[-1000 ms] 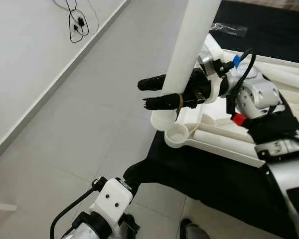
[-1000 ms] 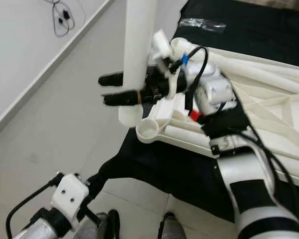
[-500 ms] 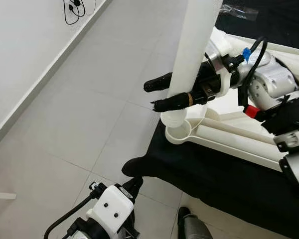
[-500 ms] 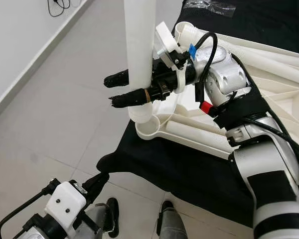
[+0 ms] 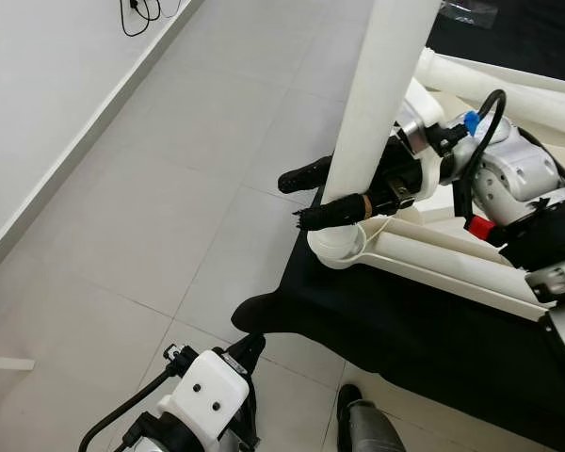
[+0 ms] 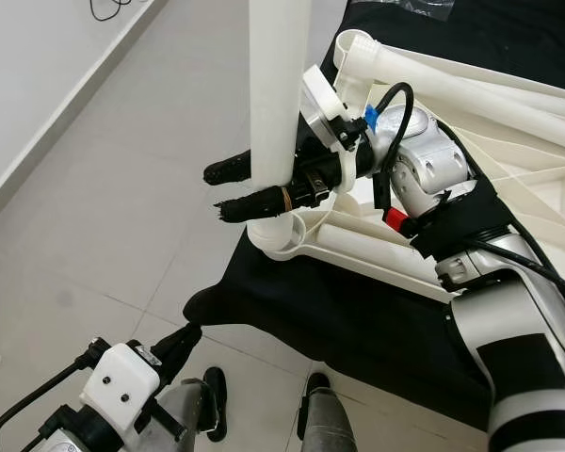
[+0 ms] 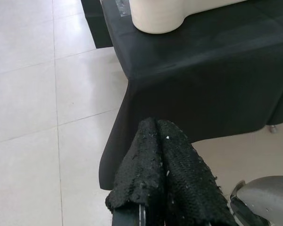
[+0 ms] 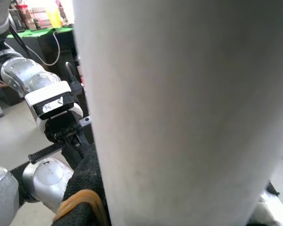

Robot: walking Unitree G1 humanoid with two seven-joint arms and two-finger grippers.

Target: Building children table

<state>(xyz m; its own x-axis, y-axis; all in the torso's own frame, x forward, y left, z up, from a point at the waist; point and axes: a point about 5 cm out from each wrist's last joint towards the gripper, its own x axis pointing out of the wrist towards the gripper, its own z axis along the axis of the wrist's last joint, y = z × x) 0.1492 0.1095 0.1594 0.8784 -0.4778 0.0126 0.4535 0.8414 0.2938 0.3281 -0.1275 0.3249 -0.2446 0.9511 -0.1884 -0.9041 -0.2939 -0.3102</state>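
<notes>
Left eye view first: your right gripper [image 5: 313, 193] has its two black fingers clamped around the white table leg [image 5: 381, 80], one finger on each side of the tube, and the leg's lower end is sitting right at the round corner socket [image 5: 340, 250] of the white table frame [image 5: 452, 264], which lies upside down on the black cloth [image 5: 395, 330]. From the look of it, you're in the seating step, so keep that leg upright and square over the socket, then press straight down along its axis; any tilt will likely jam it against the socket rim. Hold low on the tube as you are now, that gives you the best control. Watch the frame: it may slide on the cloth if you push sideways. Over in the left wrist view, your left gripper [image 7: 162, 186] hangs well above the floor, fingers pressed together and holding nothing, the cloth's edge ahead of it. The socket is the only container here, and the leg's end is what fills it; how deep it sits, I can't tell.
</notes>
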